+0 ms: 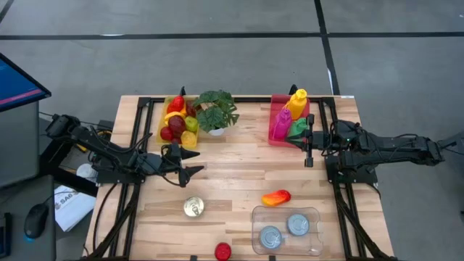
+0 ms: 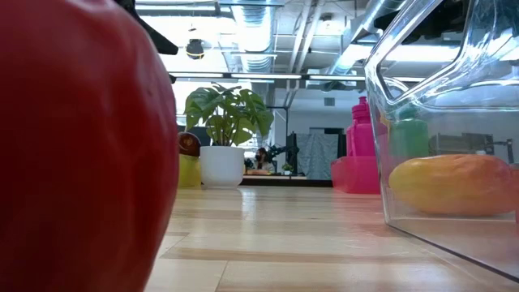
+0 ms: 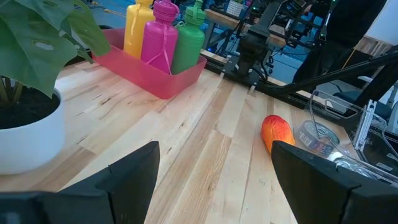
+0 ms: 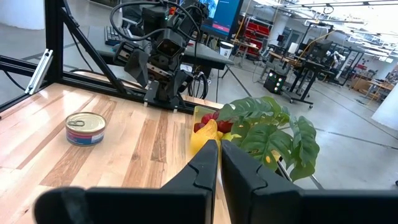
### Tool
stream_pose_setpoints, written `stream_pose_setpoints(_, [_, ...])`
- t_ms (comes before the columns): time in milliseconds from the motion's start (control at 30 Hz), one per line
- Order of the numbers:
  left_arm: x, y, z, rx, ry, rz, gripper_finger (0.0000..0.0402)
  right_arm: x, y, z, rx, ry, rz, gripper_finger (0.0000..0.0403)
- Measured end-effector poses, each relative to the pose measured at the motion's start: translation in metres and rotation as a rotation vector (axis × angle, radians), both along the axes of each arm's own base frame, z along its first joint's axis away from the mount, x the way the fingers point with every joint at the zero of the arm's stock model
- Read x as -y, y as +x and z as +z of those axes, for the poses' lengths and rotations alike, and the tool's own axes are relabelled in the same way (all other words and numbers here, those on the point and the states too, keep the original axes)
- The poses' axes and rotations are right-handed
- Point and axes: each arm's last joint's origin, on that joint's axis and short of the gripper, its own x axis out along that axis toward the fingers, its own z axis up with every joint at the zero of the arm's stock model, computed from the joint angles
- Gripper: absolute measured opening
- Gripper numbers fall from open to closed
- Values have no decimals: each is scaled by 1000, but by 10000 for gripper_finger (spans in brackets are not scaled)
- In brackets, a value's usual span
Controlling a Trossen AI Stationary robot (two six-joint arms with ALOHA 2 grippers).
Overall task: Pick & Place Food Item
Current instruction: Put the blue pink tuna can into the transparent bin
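**Desk:** What is nearest the left gripper (image 1: pixel 194 172), and how do its jaws stand?

**Photographer:** The jaws stand apart with nothing between them, well above bare table (image 1: pixel 239 163). The two dark fingers (image 3: pixel 134 174) frame open wood in the left wrist view. Ahead of them and a little to one side lies the orange-red food item (image 3: pixel 277 132), on its side and well clear of both fingers. It seems the likely thing to be picked; that is a reading of the layout, not something shown.

**Desk:** And beyond it?

**Photographer:** Just past the food item sits a clear tub (image 1: pixel 286 230) with two tins (image 1: pixel 297 225) inside, probably the drop-off, since it is the open container nearest the food item. Farther out from the jaws is the pink tray (image 3: pixel 163 79) holding the yellow, pink and green bottles (image 3: pixel 163 35), kept upright by its walls. To the jaws' other side is the potted plant (image 3: pixel 25 118), close by.

**Desk:** The right arm?

**Photographer:** The right gripper (image 1: pixel 309 158) waits beside the pink tray, jaws closed on nothing, the fingers pressed together in its own wrist view. Ahead of them are the plant leaves and a yellow tray of fruit (image 4: pixel 208 127); farther off, a lone tin (image 4: pixel 85 127) stands on the wood.

**Desk:** Anything else?

**Photographer:** A red fruit (image 1: pixel 222 251) sits at the table's front edge, filling half the low view.
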Motion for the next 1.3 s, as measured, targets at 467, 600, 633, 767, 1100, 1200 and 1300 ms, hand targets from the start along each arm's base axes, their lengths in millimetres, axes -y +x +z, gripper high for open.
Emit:
stream_pose_setpoints(467, [0, 0, 0, 1, 0, 0, 298, 0, 0, 0, 0, -1, 0, 15])
stream_pose_setpoints(600, [0, 0, 0, 1, 0, 0, 298, 0, 0, 0, 0, -1, 0, 15])
stream_pose_setpoints(633, [0, 0, 0, 1, 0, 0, 298, 0, 0, 0, 0, -1, 0, 15])
stream_pose_setpoints(767, [1, 0, 0, 0, -10, -27, 298, 0, 0, 0, 0, -1, 0, 15])
stream_pose_setpoints(1100, [18, 1, -2, -10, -198, -280, 295, 0, 0, 0, 0, 0, 0, 15])
stream_pose_setpoints(1200, [27, 1, -9, -44, -239, -310, 288, 0, 1, 0, -4, 0, 0, 15])
stream_pose_setpoints(1300, [36, 2, -19, -100, -282, -320, 282, 0, 1, -1, -10, 0, 0, 15])
